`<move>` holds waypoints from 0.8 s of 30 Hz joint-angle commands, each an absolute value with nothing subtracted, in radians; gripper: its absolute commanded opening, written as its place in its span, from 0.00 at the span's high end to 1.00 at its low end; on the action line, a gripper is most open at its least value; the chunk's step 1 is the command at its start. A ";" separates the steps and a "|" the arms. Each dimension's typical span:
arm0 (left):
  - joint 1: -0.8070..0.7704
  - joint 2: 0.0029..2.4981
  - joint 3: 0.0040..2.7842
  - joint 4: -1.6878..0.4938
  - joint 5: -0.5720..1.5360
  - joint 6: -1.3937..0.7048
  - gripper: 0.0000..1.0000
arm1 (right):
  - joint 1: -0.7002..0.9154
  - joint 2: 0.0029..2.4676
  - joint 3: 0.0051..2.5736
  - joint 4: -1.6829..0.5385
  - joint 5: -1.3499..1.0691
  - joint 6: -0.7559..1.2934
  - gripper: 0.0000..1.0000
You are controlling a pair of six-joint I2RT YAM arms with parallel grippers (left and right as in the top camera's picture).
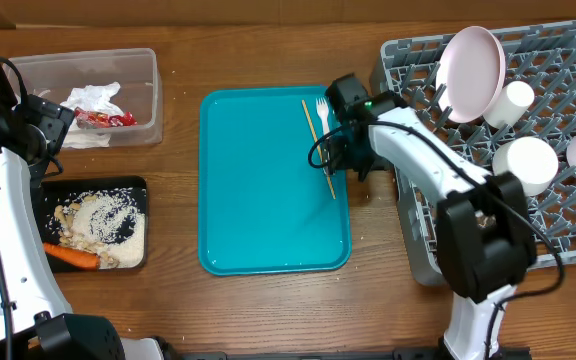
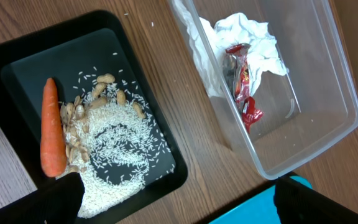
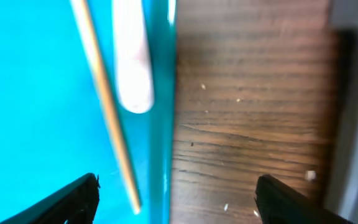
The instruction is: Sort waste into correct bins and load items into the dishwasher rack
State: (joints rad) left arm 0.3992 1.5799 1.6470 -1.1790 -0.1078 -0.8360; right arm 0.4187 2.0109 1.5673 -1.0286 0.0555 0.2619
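Right hand [image 3: 178, 198] open and empty, poised over the teal tray's [image 1: 258, 210] right rim. Advise shifting inward to straddle the wooden stick [image 1: 318, 145] and closing squarely, clear of the fork [image 1: 322, 110] just beside it. Left hand [image 2: 185, 198] open. Count: one stick, one fork. The rack [image 1: 568, 235] holds one plate [image 1: 470, 60] and apparently one cup [image 1: 514, 103] and two bowls [image 1: 525, 163].

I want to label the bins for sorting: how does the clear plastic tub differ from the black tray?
The clear plastic tub is see-through and deep; the black tray is opaque and shallow. The tub holds crumpled napkins and a red wrapper; the tray holds rice, peanuts and a carrot. Both are rectangular.
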 commanded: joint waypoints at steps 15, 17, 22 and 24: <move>0.398 1.584 1.654 -1.177 -0.111 -0.845 0.00 | 0.411 1.454 1.618 -1.213 0.176 0.490 0.00; 0.398 1.584 1.654 -1.177 -0.111 -0.846 0.00 | 0.408 1.434 1.618 -1.245 0.212 0.513 0.00; 0.398 1.584 1.654 -1.177 -0.111 -0.845 0.00 | 0.408 1.454 1.617 -1.219 0.209 0.521 0.00; 0.398 1.584 1.654 -1.177 -0.111 -0.846 0.00 | 0.408 1.461 1.617 -1.214 0.209 0.521 0.00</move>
